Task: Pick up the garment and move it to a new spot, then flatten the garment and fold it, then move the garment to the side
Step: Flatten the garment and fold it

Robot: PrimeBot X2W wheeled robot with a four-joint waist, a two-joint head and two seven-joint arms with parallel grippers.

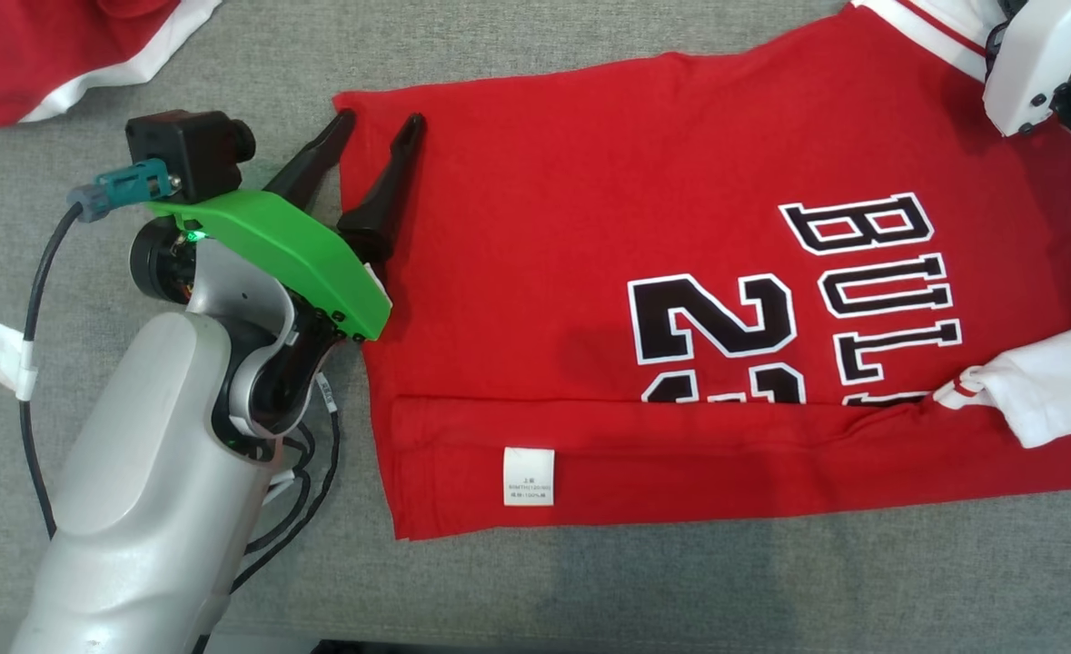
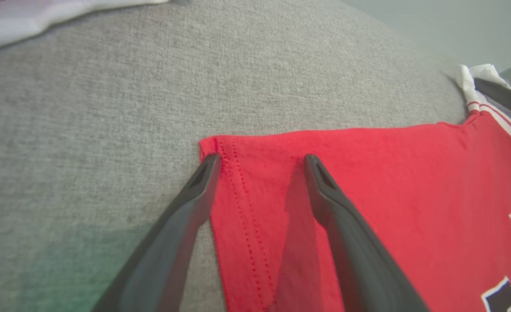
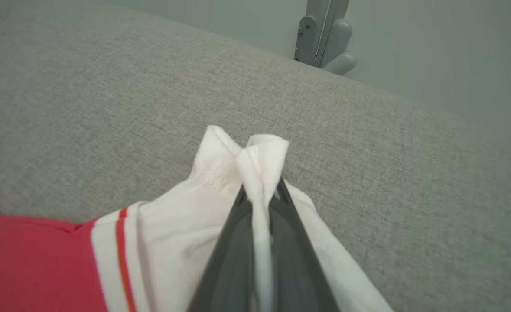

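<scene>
Folding stage: the shirt [image 1: 590,272] lies spread on the grey cushion [image 1: 590,581]. Its near long edge [image 1: 680,463] is turned over onto the front and covers the foot of the printed number [image 1: 712,322]. Judged as mid-fold, with the far long edge not yet turned.
Shirt position: centre to right of the head view, print upward, hem toward the robot's left and sleeves toward its right.
Left claw [image 1: 381,116]: fingers apart, holding nothing.
Left claw placement: it straddles the far hem corner [image 2: 209,145]. One finger sits at the cloth's edge over the cushion and the other over the red cloth. Whether the tips touch the fabric cannot be told.
Reason for placement: with a finger on each side of the stitched hem, closing should pinch that corner.
Right claw [image 3: 262,193]: fingers together, clamped on the bunched white sleeve [image 3: 220,169], whose end stands up past the tips.
Reason for hold: gripping the sleeve end pins the far edge at that side, so both far corners could be lifted as one line.
Care label [image 1: 529,475]: shows on the turned strip, so the inside face is up there.
Second garment [image 1: 35,54]: red and white, at the far left, well apart from the shirt and likely no part of this fold.
Risk: the cloth is thin, so the left claw may catch one layer only or push the corner into a wrinkle.
</scene>
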